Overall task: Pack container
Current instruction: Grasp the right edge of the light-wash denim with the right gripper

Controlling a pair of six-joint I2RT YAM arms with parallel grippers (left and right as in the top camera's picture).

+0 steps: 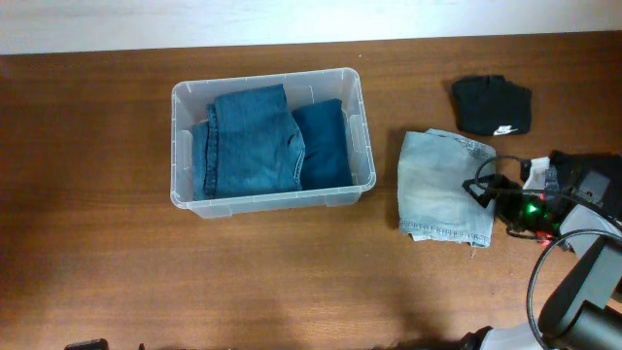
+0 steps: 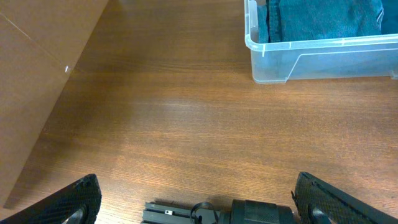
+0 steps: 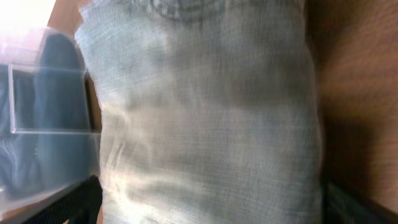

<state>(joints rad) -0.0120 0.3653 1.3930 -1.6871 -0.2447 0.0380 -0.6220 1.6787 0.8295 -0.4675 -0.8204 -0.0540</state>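
Jeans [image 1: 248, 141], folded and blue, fill the clear rectangular plastic container [image 1: 282, 200] at eleven o'clock. Right gripper [image 3: 217, 208] gapes wide over pale folded denim [image 1: 442, 190] at three o'clock; left gripper [image 2: 199, 200] gapes wide, empty.

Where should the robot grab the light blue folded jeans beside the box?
Probably their right edge, nearest the right gripper, coming down from above. The light jeans lie flat and folded on the table, so pinching the stacked layers at that edge should lift them together.
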